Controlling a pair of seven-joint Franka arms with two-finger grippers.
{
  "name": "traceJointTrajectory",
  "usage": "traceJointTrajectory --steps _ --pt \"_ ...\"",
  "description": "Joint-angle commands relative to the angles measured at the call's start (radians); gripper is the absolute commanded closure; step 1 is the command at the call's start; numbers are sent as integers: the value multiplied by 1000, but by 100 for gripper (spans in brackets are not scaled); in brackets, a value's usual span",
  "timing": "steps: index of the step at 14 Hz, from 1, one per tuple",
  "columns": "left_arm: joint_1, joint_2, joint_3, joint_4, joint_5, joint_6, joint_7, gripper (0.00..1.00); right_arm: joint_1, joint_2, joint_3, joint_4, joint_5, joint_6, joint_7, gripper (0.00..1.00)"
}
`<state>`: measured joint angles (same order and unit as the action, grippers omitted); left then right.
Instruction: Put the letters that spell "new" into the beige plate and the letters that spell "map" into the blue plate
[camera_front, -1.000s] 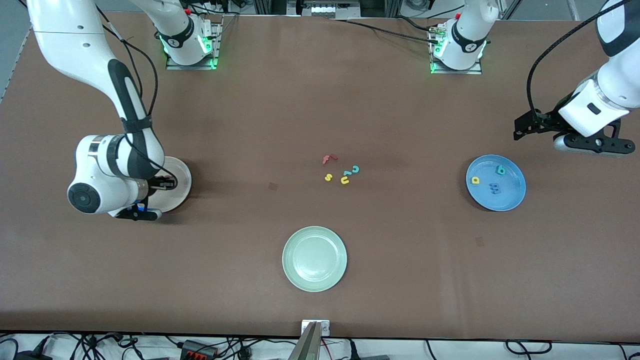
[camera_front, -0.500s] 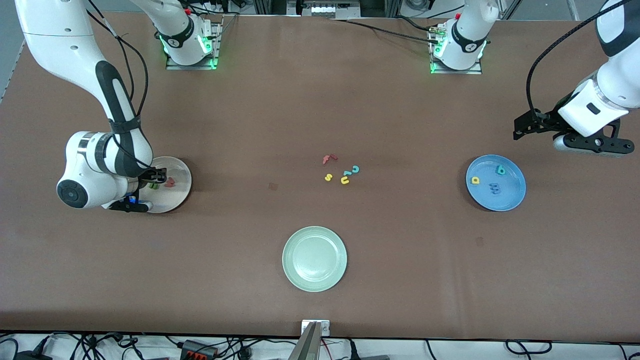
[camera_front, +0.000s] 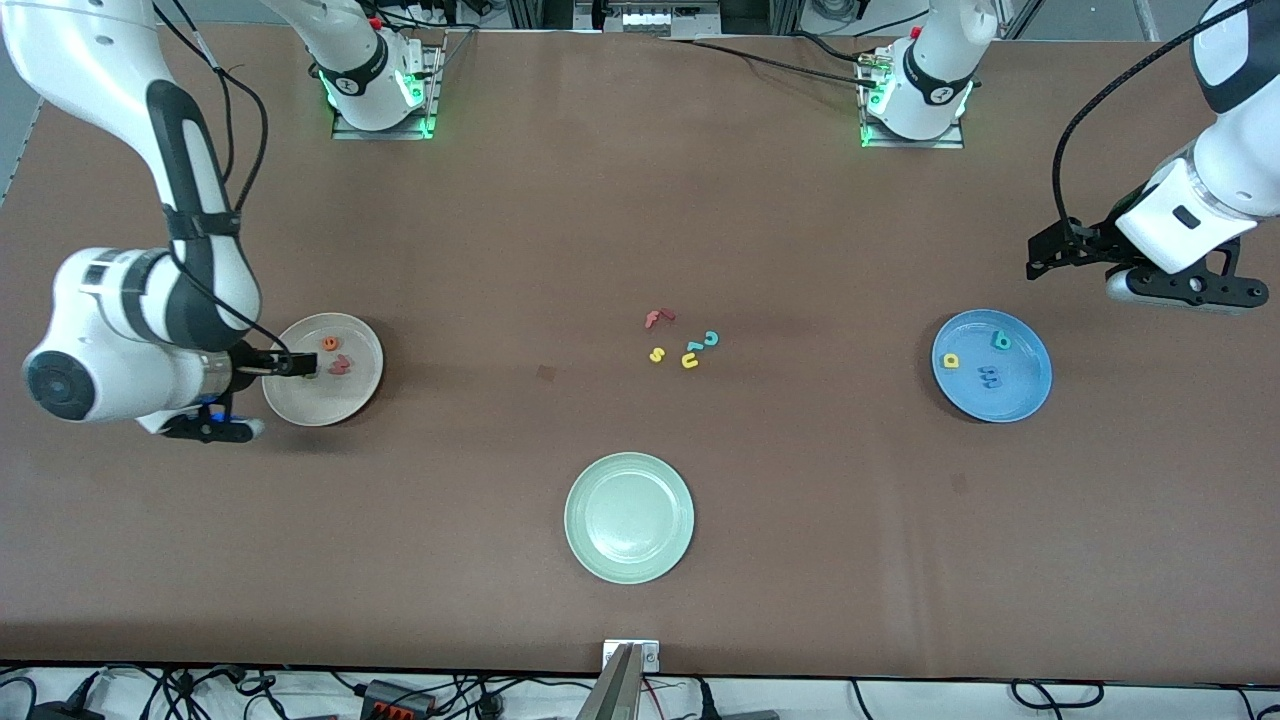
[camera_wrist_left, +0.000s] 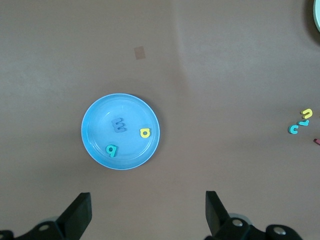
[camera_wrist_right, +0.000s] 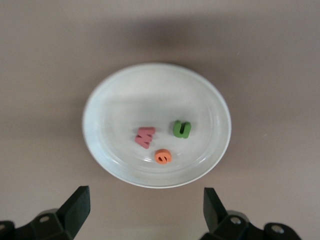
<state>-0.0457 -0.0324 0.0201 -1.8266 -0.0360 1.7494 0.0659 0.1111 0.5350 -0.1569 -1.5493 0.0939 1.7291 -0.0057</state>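
The right gripper (camera_wrist_right: 145, 212) hangs with its fingers spread and empty over the edge of the beige plate (camera_front: 300, 402) at the right arm's end of the table; the green "n" (camera_wrist_right: 182, 129), orange "e" (camera_wrist_right: 162, 156) and red-pink "w" (camera_wrist_right: 145, 137) lie together in the plate. The left arm waits with the left gripper (camera_wrist_left: 148, 215) likewise spread and empty above the table just beside the blue plate (camera_front: 1025, 395), which contains the blue "m" (camera_front: 990, 377), yellow "a" (camera_front: 951, 361) and teal "p" (camera_front: 1001, 341), all apart from the fingers. The red "f" (camera_front: 658, 318), yellow "s" (camera_front: 656, 354), yellow "u" (camera_front: 690, 361) and teal "c" (camera_front: 711, 338) remain clustered at the table centre, and the pale green plate (camera_front: 629, 517) stands nearer the front camera.
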Motion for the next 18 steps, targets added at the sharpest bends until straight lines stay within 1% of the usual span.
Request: traceJointTrajectory --steps 1,2,4,6,8,9,10,11,13,14,17,18 --pt "17 -20 -12 -7 -16 -10 23 0 -34 5 11 121 9 -69 -7 0" --pt "17 -20 -12 -8 -16 -10 23 0 -43 -3 10 155 12 -107 -5 0" --pt "15 -18 -12 -8 -16 -10 23 0 -42 -55 11 219 6 -158 -5 0" --pt "17 -18 -11 -8 -16 -10 23 0 -45 -124 13 233 4 -163 -8 0" --pt "15 -20 -12 -8 -16 -10 23 0 -79 -185 17 222 -5 -154 -14 0" --pt "17 -20 -12 -8 -16 -10 23 0 -114 -225 19 189 3 -148 -13 0" --pt "17 -20 -12 -8 -16 -10 23 0 -149 -255 39 170 4 -134 -14 0" --pt "17 -18 -12 -8 -16 -8 23 0 -160 -283 63 172 -6 -132 -14 0" --pt "17 -20 -12 -8 -16 -8 23 0 -153 -320 74 172 -89 -132 -34 0" --pt "17 -20 -11 -8 -16 -8 23 0 -148 -326 80 175 -109 -140 -68 0" --pt "15 -20 -12 -8 -16 -8 23 0 -145 -349 79 150 -112 -149 -71 0" --pt "17 -18 -11 -8 -16 -8 23 0 -145 -377 79 106 -111 -142 -70 0"
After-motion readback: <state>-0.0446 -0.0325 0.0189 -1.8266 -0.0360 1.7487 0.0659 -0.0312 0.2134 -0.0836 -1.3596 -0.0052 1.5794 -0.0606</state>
